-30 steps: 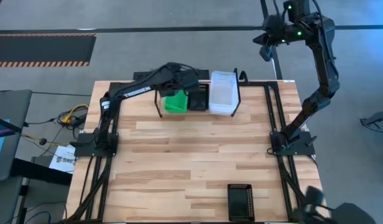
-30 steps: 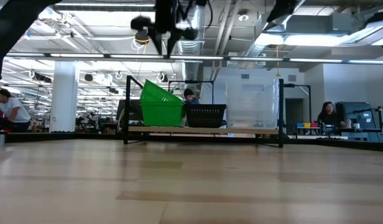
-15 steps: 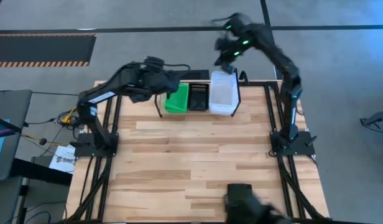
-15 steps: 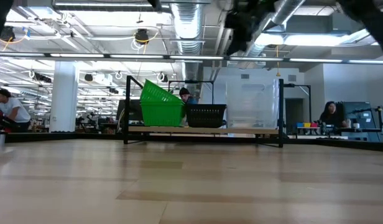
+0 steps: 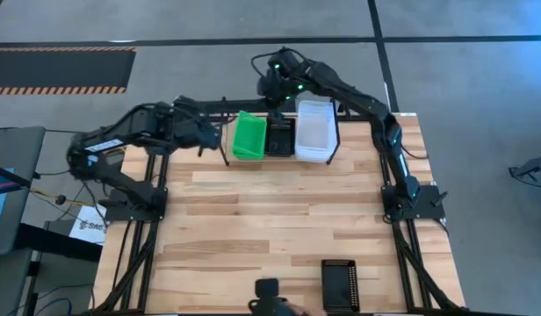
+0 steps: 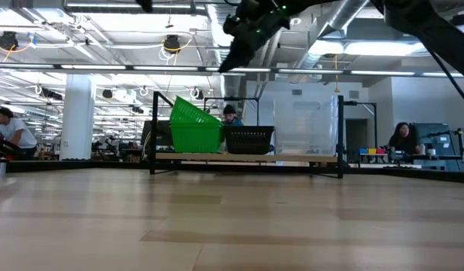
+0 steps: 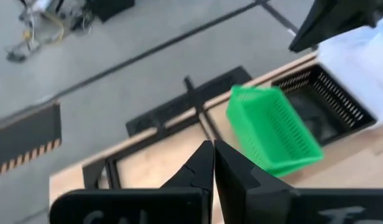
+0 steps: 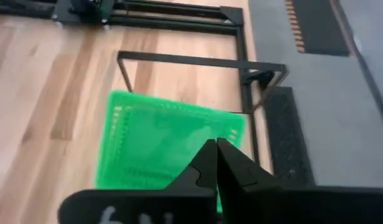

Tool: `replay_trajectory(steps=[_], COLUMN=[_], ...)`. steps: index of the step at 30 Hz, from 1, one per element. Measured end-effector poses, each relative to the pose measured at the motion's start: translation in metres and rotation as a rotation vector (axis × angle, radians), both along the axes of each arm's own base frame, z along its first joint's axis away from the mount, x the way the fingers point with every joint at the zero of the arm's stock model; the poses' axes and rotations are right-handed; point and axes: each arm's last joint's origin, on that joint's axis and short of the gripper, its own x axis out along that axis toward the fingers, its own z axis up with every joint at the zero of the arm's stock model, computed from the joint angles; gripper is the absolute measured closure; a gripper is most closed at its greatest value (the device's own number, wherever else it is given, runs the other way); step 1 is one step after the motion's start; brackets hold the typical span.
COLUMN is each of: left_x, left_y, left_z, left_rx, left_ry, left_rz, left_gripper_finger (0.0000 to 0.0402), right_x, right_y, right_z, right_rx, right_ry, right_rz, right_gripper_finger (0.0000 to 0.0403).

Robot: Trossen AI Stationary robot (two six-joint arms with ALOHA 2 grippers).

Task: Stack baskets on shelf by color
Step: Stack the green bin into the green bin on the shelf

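Green baskets (image 5: 249,136) stacked on the black wire shelf (image 6: 247,157), top one tilted, directly beneath the right end effector (image 5: 272,85). Black mesh basket (image 5: 280,139) just beside, clear baskets (image 5: 313,132) beyond. Another black mesh basket (image 5: 339,284) flat on the surface, well apart.

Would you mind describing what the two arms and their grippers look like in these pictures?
Both arms are dark, slim and jointed, rising from black bases at the table's sides. The right arm's wrist carries small green lights. The left gripper and the right gripper each have two black, wedge-shaped fingers tapering to narrow tips. Faint pale lettering marks each gripper's body.
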Motion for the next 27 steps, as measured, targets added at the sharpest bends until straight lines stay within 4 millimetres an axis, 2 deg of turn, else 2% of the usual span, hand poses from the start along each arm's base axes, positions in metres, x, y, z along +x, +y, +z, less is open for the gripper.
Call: replay_trajectory(steps=[5,10,13,24,27], left_x=[-0.015,-0.018,-0.018,-0.018,-0.018], left_y=[-0.002,-0.002,-0.002,-0.002,-0.002], left_z=[-0.016,-0.022,-0.022,-0.022,-0.022], left_rx=[-0.056,-0.066,-0.063,-0.064,-0.062], left_ry=[0.002,0.033,0.044,0.034,0.032], left_rz=[0.021,0.003,-0.006,0.004,0.007], left_gripper_finger=[0.0401,0.0401,0.0401,0.0401,0.0401], right_x=[0.014,0.024,0.028,0.019,0.023], right_y=[-0.002,-0.015,-0.023,-0.039,-0.042], right_z=[-0.011,-0.048,-0.063,-0.066,-0.075], right_rx=[0.051,0.142,0.156,0.159,0.171], right_ry=[-0.028,0.057,0.079,0.075,0.068], right_rz=[-0.092,-0.144,-0.154,-0.153,-0.155], right_gripper_finger=[0.0349,0.032,0.0306,0.0294,0.0294])
